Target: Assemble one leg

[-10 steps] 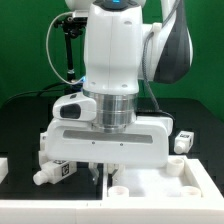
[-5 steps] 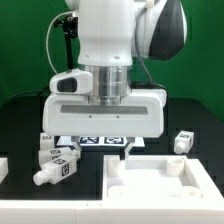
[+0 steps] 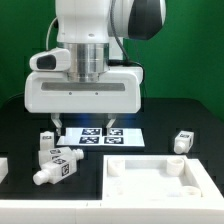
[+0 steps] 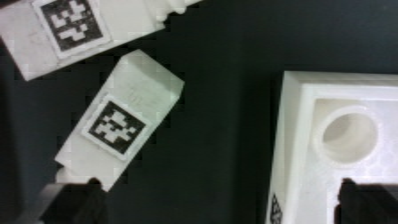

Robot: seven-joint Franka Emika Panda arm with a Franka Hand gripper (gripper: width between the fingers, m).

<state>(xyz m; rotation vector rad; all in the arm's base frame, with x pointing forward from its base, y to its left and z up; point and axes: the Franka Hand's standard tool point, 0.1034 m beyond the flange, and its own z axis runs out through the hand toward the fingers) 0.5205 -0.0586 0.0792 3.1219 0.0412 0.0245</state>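
Three white legs with tags lie at the exterior view's left: one (image 3: pixel 47 138) lies near the marker board, and two (image 3: pixel 53 155) (image 3: pixel 55 171) lie close together in front of it. Another leg (image 3: pixel 182 141) lies at the right. The white tabletop (image 3: pixel 160 181) lies at the front right. My gripper (image 3: pixel 85 122) hangs open and empty above the table, over the space between the left legs and the tabletop. In the wrist view two tagged legs (image 4: pixel 121 118) (image 4: pixel 71 35) lie beside the tabletop's corner hole (image 4: pixel 350 131). The gripper (image 4: pixel 222 197) holds nothing.
The marker board (image 3: pixel 100 135) lies flat on the black table behind the tabletop. A white part (image 3: pixel 3 166) shows at the left edge. A dark stand with cables (image 3: pixel 66 45) rises behind the arm.
The arm has risen and moved toward the exterior view's left, off the tabletop's near corner. The marker board and the left legs now show in full. No part has moved.
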